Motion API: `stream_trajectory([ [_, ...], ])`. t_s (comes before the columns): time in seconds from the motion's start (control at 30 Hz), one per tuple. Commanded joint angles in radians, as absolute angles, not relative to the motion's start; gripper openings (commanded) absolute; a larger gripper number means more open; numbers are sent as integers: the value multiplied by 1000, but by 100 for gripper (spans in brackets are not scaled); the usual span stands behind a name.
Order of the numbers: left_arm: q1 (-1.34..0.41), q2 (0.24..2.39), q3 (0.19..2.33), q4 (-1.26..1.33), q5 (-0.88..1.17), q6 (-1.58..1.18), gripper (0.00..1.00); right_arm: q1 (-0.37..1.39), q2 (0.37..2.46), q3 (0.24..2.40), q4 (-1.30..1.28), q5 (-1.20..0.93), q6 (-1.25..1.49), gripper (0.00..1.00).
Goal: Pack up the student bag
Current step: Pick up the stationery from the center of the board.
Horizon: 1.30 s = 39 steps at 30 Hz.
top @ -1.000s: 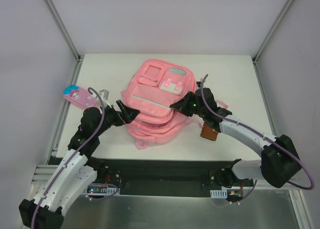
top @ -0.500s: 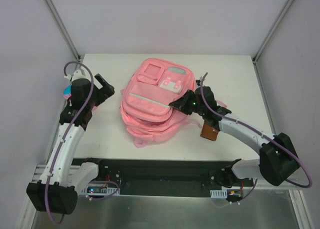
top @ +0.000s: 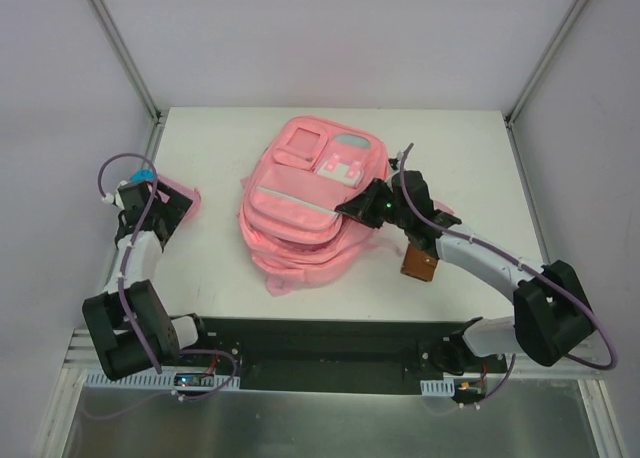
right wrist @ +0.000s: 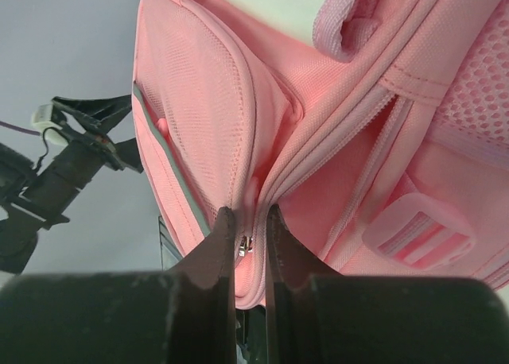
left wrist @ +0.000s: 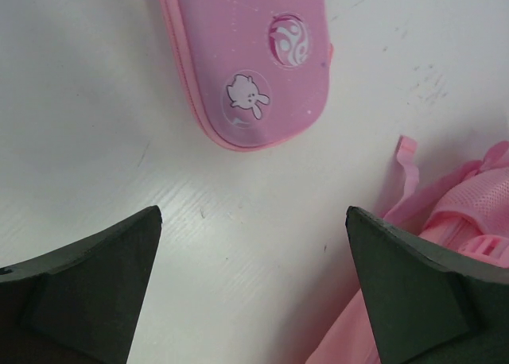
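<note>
Nearest, a brown block (top: 418, 266) sits just right of the student bag (top: 300, 193), which lies mid-table (top: 480, 158). At the bag's right edge, the right gripper (right wrist: 245, 221) pinches its zipper pull (right wrist: 245, 243). Left of the bag, the left gripper (left wrist: 253, 217) hangs spread wide over a pink pencil case (left wrist: 254, 62).

Pink student bag (top: 310, 193) lies flat on the counter (top: 450, 148), front pockets up. Grey-green patch sits at the far end.
</note>
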<state>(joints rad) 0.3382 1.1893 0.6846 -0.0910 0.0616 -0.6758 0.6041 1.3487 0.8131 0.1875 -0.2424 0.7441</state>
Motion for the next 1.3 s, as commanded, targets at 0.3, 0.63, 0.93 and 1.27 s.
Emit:
stream_trajectory([
  [0.3, 520, 1459, 614, 429, 304, -750, 99, 597, 1332, 851, 471, -362, 811, 1],
  [0.63, 545, 1658, 675, 512, 341, -772, 98, 584, 1302, 845, 469, -364, 821, 1],
  [0.93, 546, 1743, 673, 526, 337, -778, 58, 565, 1304, 842, 466, -374, 818, 1],
  [1.27, 546, 1767, 699, 492, 334, -764, 5, 555, 1282, 833, 453, -365, 807, 1],
])
